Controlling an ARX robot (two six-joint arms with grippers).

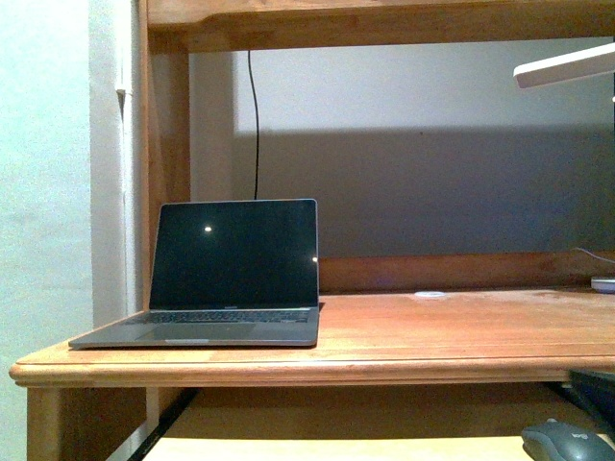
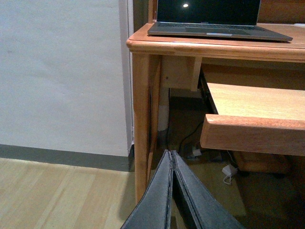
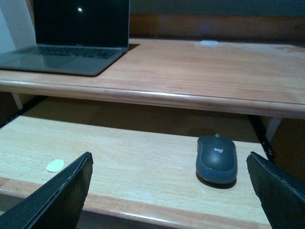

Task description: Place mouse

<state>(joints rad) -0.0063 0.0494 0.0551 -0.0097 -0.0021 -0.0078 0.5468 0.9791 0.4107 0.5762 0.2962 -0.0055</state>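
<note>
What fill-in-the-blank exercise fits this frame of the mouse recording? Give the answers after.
The mouse lies on the pull-out tray, ____ the desktop that bears the laptop.
The laptop's lid is ____.
The right gripper is ____, with nothing held.
The left gripper is ____, with nothing between its fingers.
Missing words: below; open; open; shut.

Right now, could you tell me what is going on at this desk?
The robot is set to grasp the mouse, and nothing is held. The mouse lies on the pull-out tray under the desk top, untouched. The right gripper is open, facing it. The left gripper is shut, low beside the desk leg. An open laptop sits on the desk top.
</note>
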